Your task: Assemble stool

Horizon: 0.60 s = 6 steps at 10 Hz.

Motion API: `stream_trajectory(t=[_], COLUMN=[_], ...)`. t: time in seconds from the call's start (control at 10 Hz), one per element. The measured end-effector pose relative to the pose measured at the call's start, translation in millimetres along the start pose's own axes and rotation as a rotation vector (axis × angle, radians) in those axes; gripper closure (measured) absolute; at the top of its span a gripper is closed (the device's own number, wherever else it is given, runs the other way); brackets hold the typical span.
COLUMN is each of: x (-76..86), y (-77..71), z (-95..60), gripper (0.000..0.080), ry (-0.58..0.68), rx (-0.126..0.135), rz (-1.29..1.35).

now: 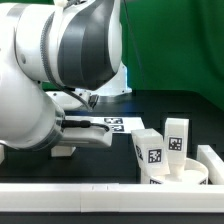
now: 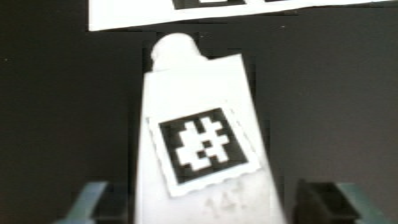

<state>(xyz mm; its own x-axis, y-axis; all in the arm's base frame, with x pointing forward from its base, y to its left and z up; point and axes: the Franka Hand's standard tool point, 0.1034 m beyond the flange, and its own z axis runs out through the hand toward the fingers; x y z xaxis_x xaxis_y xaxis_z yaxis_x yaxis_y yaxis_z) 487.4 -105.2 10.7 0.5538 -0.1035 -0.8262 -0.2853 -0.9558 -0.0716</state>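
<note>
Pincer: held apart astride the leg, not yet clenched.
Leg: laid flat on the surface, near the marker board.
Handling: judged light, stiff, smooth; best taken across its long sides, mid-length.

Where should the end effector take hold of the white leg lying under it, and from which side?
Grip the leg across its two long straight edges, around the tag, coming down onto the tagged face. Those edges look flat and parallel, so the fingers would seat squarely; the rounded nub at its far end is narrower and probably slips.
</note>
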Motion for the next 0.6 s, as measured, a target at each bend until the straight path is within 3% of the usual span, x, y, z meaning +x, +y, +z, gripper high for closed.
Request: stream_trajectory(t=[0.1,0.4,0.6], x=[-0.1,-1.7,-18.1], y=[0.1,-1.7,-16.3], z=[-0.1,-7.6,-29.3], gripper=[0.0472,0.0472,0.0472], ry=[0.000,0.008,0.009], rx=[0.000,0.000,0.001], rz=[0.000,-0.015,-0.039])
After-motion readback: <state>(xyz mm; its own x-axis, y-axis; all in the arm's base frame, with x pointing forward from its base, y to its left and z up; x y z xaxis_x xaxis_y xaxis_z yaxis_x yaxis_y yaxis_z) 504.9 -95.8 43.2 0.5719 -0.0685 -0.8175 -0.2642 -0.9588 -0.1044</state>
